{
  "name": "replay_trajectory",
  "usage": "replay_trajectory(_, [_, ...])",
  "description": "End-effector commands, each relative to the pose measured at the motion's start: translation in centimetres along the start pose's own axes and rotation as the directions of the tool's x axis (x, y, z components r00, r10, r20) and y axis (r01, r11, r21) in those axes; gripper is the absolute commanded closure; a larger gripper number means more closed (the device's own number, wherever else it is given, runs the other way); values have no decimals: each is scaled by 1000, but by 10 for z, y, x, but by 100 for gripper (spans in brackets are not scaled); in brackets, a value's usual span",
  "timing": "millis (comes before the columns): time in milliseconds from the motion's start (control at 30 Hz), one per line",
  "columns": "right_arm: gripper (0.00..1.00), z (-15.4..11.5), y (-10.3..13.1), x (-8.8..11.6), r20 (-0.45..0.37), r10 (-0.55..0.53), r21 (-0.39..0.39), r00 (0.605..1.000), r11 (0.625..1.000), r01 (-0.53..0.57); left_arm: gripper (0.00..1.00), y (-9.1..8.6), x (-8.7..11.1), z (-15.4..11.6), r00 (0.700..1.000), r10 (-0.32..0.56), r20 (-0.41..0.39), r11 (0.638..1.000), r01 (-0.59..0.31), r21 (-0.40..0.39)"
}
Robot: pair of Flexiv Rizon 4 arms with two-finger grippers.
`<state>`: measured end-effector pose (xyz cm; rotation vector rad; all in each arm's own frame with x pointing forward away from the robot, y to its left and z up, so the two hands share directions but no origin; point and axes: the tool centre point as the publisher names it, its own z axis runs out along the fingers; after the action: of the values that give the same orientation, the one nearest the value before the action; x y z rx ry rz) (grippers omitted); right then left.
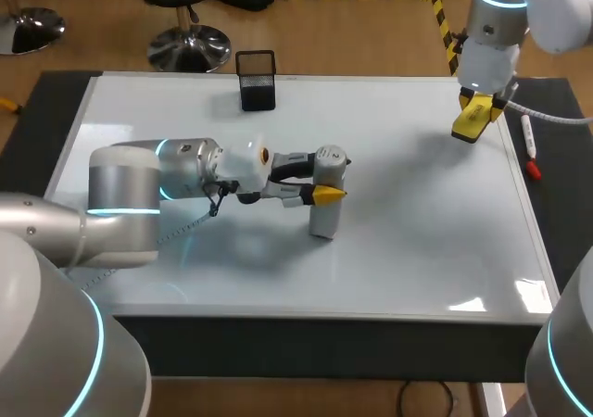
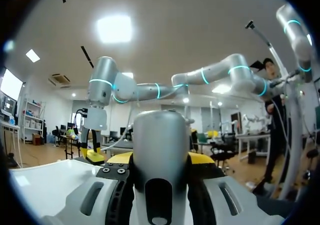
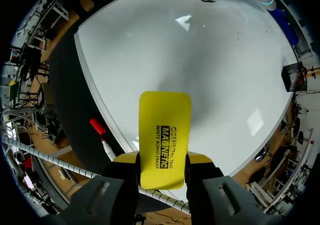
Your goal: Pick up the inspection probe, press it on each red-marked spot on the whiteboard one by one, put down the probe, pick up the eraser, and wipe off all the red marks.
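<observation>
Left arm comes in low and nearly flat across the whiteboard (image 1: 417,241), wrist turned sideways. The left claw (image 1: 323,177) is clamped on the inspection probe (image 1: 323,219), a grey cylinder held upright with its foot above the board near the middle. From the left wrist, the probe fills the gap between the two yellow tips.

Over on the right, that arm hangs down from above at the board's far right corner. The right claw (image 3: 162,166) grips the eraser (image 3: 165,130) by its sides, fingers closed on it, holding it clear above the board's surface. Black lettering runs along the eraser's yellow face.

A marker (image 1: 529,145) with a red cap lies on the dark counter (image 1: 561,213) just off the board's right edge. A black mesh pen holder (image 1: 257,81) stands at the far edge.
</observation>
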<state>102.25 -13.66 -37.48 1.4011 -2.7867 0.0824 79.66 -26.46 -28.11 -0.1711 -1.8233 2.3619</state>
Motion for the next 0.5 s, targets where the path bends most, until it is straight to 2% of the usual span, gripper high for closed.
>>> replay_trajectory(33, [100,-1,0,0,-3,-1,2,1000,1000,2,100,4,1,-1,1000,9,4,1000,-9,-22])
replay_trajectory(233, [100,-1,0,0,-3,-1,2,1000,1000,2,100,7,1,-5,1000,16,5,998,-16,-58])
replay_trajectory(500, [100,-1,0,0,-3,-1,2,1000,1000,2,100,6,1,-6,1000,19,8,998,-19,-60])
